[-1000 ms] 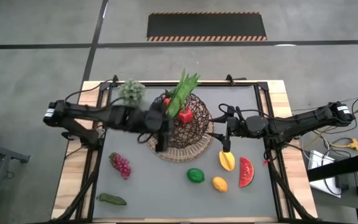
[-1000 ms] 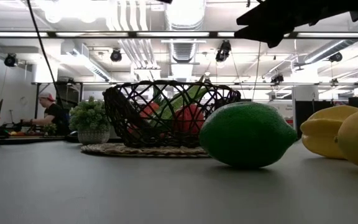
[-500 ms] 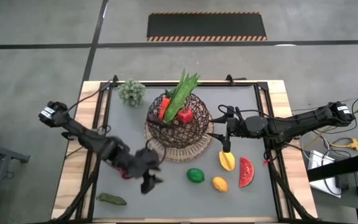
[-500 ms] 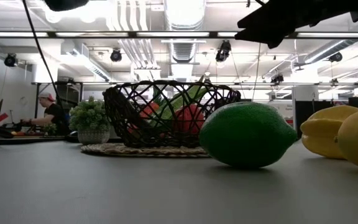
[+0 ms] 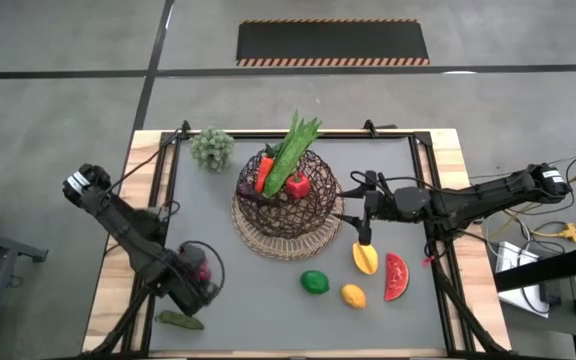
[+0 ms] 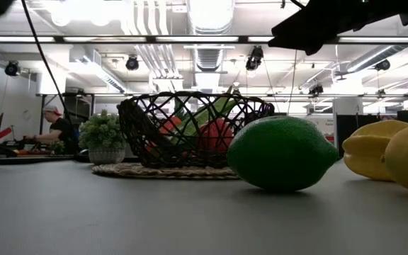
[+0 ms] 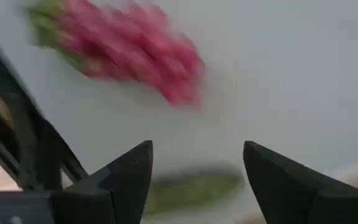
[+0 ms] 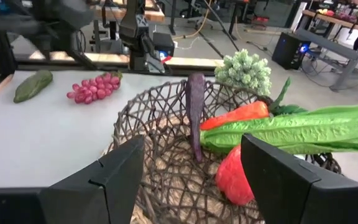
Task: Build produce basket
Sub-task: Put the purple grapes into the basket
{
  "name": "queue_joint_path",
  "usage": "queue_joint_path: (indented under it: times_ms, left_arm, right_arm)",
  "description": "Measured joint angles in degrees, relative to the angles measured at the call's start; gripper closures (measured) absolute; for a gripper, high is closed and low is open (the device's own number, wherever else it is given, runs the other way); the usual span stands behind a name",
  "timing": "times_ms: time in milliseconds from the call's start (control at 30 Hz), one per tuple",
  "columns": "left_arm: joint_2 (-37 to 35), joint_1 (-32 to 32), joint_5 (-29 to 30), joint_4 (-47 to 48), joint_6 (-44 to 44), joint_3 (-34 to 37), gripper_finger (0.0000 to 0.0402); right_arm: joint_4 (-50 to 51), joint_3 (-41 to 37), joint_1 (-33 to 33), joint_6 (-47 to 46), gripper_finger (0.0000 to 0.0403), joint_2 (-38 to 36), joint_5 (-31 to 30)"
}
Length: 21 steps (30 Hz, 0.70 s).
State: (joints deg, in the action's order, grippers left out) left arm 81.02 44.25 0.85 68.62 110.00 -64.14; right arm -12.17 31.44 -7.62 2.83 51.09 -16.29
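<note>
Grey bench [image 5: 268, 285] carries the pink-red grape bunch [image 5: 202, 270] well left of the round dark wire basket [image 5: 288, 205], directly under the left tool [image 5: 196, 285], fingers spread, long axis crossing them.
</note>
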Motion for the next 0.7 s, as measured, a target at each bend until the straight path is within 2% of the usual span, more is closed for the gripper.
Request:
queue_joint_path:
  times_ms: [133, 233, 567, 700]
  left_arm:
    - [0.5, -0.4, 4.4, -1.6, 7.3, 4.7, 0.0169]
    - [1.8, -0.3, 4.7, -3.0, 10.2, 8.5, 0.0169]
    - [3.2, -0.4, 8.1, -5.5, 12.7, 14.3, 0.0171]
    - [3.2, -0.4, 8.7, -6.8, 12.7, 15.0, 0.0198]
  right_arm:
    - [0.1, -0.2, 0.0, 0.1, 0.0152, 0.0, 0.0]
    - [0.2, -0.3, 0.0, 0.2, 0.0155, 0.0, 0.0]
    - [0.2, -0.3, 0.0, 0.2, 0.0156, 0.0, 0.0]
    - [0.2, -0.3, 0.0, 0.2, 0.0158, 0.0, 0.0]
